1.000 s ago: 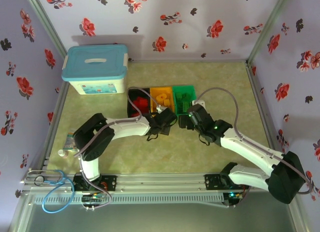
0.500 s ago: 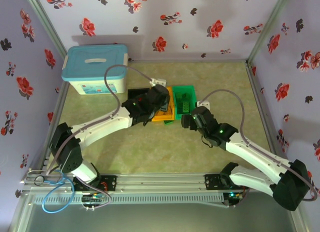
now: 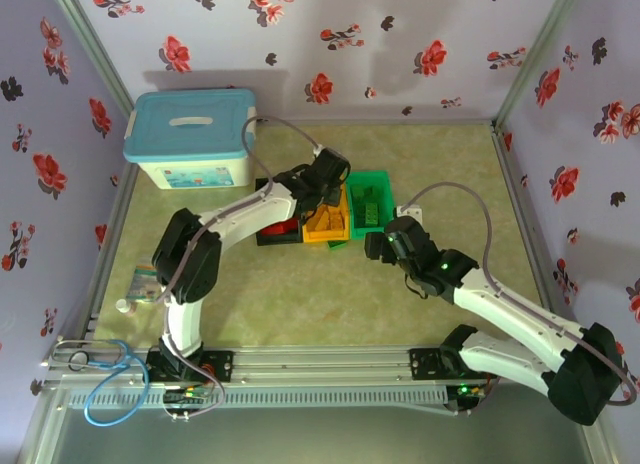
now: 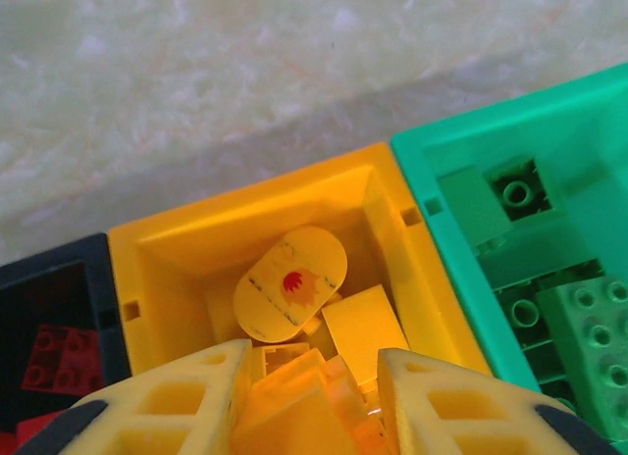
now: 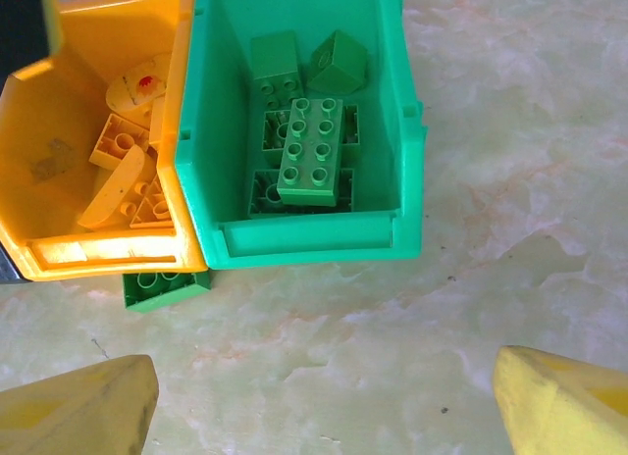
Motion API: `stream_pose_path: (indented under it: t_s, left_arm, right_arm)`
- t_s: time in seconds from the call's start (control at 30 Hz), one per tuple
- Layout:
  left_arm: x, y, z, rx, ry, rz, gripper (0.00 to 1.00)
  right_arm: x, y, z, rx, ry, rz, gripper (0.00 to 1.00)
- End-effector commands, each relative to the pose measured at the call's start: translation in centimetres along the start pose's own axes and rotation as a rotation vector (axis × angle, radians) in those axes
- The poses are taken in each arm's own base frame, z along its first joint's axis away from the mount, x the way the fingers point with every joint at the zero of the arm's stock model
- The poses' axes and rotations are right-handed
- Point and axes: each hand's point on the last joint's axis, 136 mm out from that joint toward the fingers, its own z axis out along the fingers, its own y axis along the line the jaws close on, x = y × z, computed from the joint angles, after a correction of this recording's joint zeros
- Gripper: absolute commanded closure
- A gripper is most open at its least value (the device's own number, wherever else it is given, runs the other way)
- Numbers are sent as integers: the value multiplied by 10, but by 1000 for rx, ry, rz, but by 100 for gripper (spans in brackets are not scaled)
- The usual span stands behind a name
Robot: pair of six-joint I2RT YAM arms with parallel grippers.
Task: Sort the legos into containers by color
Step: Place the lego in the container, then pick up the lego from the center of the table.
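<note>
Right tool [image 5: 324, 377] hung wide open & empty over the pale marbled surface [image 5: 471, 308], just on the near side of the green open-top plastic bin [image 5: 314, 241]. One stray green studded plastic brick [image 5: 165, 286] lay on the surface ahead & to the left of that tool. It touched the near wall of the orange open-top plastic bin [image 5: 98, 249], partly tucked under its lip, just beside the green bin's near-left corner. The brick's long axis ran parallel w/ the bins' near walls, i.e. roughly along the line betw. the tool's two fingers. A pick would prob. call for a wrist turn, or else a pinch end to end. The right arm was clearly the nearer one.

Left tool [image 4: 312, 362] was clamped on a small orange-yellow plastic brick [image 4: 294, 411], poised just above the orange bin, where other orange-yellow pcs [image 4: 289, 283] lay. The green bin held several green bricks [image 5: 312, 151]. The black open-top plastic bin [image 4: 59, 261], at the left end of the row, showed red bricks [image 4: 44, 357].
</note>
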Motion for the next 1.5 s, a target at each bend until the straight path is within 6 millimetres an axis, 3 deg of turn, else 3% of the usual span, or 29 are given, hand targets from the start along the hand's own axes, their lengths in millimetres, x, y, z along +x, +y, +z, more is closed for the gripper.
stream_pose_path:
  t_s: [0.0,0.13,0.27,0.37,0.5,0.67,0.77,0.97,1.27,1.47]
  left_arm:
    - [2,-2,4,12,41,24,66]
    - [9,-5,7,17,82,32,54]
    - [-7,-2,-13,25,43,28,43]
    - [-27,-1,-43,58,-42,12,40]
    - [-57,-6,-105,168,-288,0,37]
    - [-54,9,-153,227,-404,-52,34]
    - [-40,20,-169,242,-427,-77,34]
    - [18,48,-178,234,-406,-148,34]
    - [117,80,-165,168,-276,-229,34]
    - [150,96,-166,126,-256,-268,34]
  right_arm:
    - [5,-7,0,24,10,18,11]
    - [5,-5,0,17,12,20,11]
    - [2,-3,-2,8,10,19,11]
    - [2,-2,-1,4,14,17,11]
    - [7,5,2,-26,39,10,10]
    - [13,11,10,-45,69,7,7]
    - [18,19,18,-64,98,3,6]
    - [32,43,41,-122,171,-3,6]
    - [48,79,76,-111,245,-76,5]
    - [51,90,102,-71,285,-112,7]
